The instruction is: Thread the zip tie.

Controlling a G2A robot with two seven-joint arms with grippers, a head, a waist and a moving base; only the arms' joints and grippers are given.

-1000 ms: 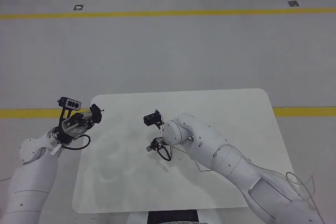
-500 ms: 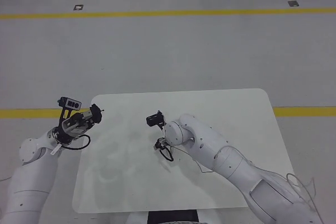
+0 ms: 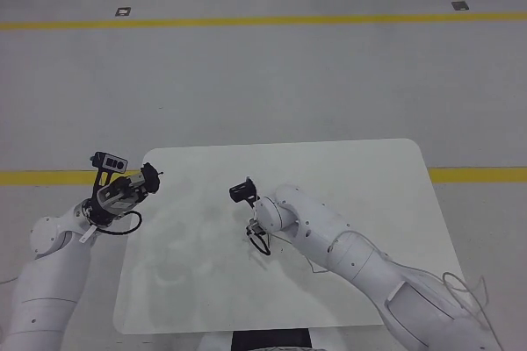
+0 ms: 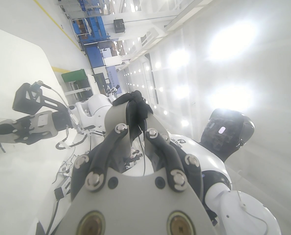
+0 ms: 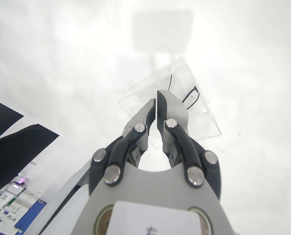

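Zip tie: a thin black strand with a small loop, lying on a clear plate that rests flat on the white table, toward its middle. One end of the strand runs up behind a fingertip of the right gripper. Whether that gripper pinches it cannot be told.

The right gripper points down at the plate, its tips just over the plate's near part. Its fingers are drawn together, with only a hairline slit between the pads. In the top view the right arm stretches from the table's near right corner in toward the centre, wrist bent down.

The left gripper is held up off the table at its left edge, well apart from the plate and aimed out across the room. Its fingers are pressed together, with a dark crumpled mass at the tips. Whether that is padding or something held cannot be told.

A yellow floor line runs behind the table.
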